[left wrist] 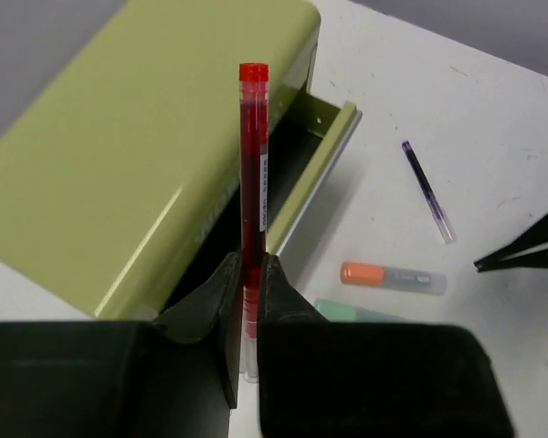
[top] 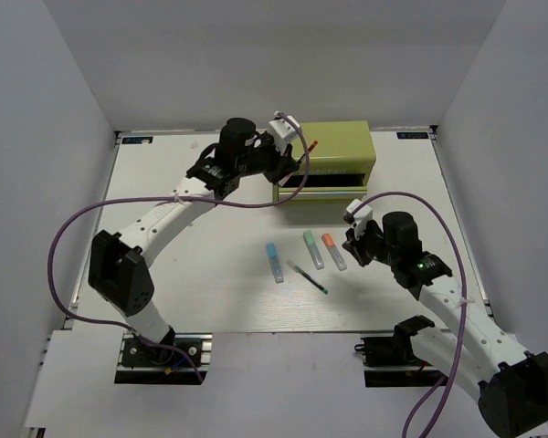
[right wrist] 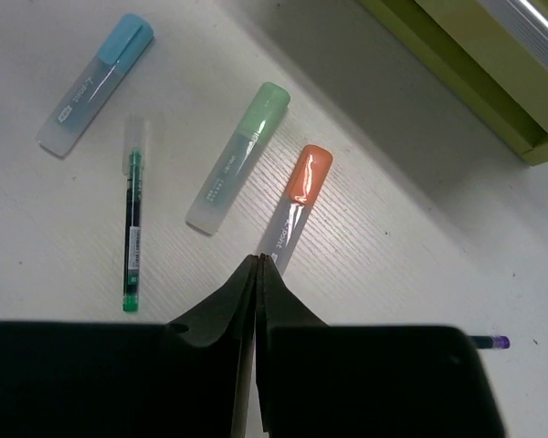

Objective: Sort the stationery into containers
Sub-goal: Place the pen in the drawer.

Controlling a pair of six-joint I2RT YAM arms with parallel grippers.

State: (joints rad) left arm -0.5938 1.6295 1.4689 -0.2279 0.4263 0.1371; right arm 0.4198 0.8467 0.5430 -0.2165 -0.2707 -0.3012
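My left gripper [left wrist: 247, 274] is shut on the red pen [left wrist: 253, 155] and holds it over the open drawer [left wrist: 315, 164] of the olive-green chest [top: 333, 146]. The pen's back end points over the chest top [top: 309, 146]. My right gripper [right wrist: 258, 263] is shut and empty, well above the table at the clear end of the orange marker [right wrist: 297, 205]. The green marker [right wrist: 237, 157], blue marker [right wrist: 96, 82] and green-black pen [right wrist: 133, 228] lie to its left on the table. The purple pen [left wrist: 427, 190] lies right of the drawer, hidden under the right arm in the top view.
White walls close in the table at the back and both sides. The left arm [top: 164, 214] reaches across the table's left half to the chest. Purple cables loop beside both arms.
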